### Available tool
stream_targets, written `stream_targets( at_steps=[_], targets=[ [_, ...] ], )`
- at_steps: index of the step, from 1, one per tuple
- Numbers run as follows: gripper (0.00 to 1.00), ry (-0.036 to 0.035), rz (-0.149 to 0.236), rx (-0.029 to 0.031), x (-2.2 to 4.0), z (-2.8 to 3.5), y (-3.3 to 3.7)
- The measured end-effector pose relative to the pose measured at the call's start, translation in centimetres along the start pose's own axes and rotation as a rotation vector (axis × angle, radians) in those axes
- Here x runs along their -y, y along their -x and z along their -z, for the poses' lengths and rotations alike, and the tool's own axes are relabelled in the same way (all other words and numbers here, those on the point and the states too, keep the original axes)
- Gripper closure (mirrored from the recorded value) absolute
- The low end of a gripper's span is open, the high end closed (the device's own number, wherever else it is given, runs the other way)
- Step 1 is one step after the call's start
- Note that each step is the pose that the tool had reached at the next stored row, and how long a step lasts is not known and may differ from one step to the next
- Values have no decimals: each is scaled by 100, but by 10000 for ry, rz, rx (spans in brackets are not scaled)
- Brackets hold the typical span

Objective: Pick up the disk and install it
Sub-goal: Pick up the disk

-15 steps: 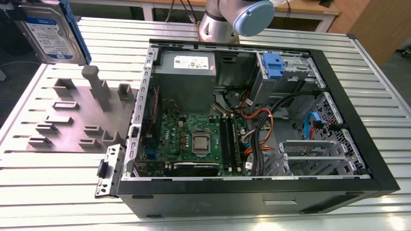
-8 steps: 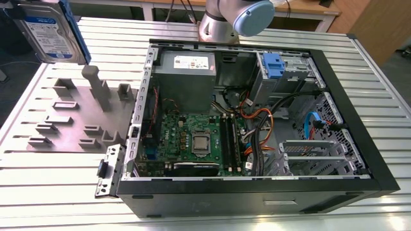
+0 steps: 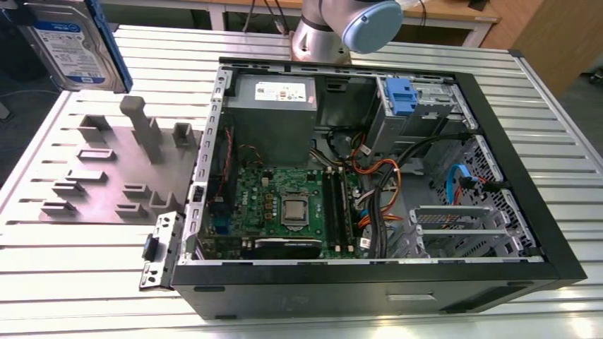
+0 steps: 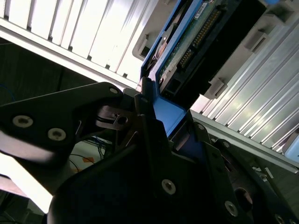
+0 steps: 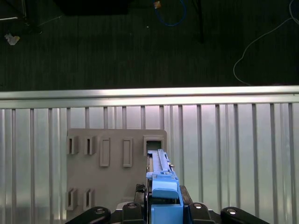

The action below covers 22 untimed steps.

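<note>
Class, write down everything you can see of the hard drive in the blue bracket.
The flat silver-grey rectangular hard drive carries a white-and-blue label and sits in a blue plastic bracket. It hangs upright above the ribbed metal table at the exterior view's upper left. The second wrist view shows its green circuit board and connector pins. The black end effector clamps the bracket's end.

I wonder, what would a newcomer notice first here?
The open black computer tower, green motherboard exposed, lies on the ribbed metal table mid exterior view. At that view's upper left, the silver-grey rectangular disk in its blue plastic bracket is held aloft, clamped by the black gripper.
</note>
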<state>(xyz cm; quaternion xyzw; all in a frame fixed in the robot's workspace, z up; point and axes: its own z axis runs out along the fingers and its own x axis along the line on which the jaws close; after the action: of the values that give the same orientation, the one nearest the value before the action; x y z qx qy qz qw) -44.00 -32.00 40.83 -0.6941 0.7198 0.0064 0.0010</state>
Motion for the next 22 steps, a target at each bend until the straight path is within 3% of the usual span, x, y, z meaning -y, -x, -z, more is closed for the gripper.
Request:
stream_targets(
  at_steps=[22],
  targets=[
    [64, 1, -1, 0, -1, 101, 1]
  ],
)
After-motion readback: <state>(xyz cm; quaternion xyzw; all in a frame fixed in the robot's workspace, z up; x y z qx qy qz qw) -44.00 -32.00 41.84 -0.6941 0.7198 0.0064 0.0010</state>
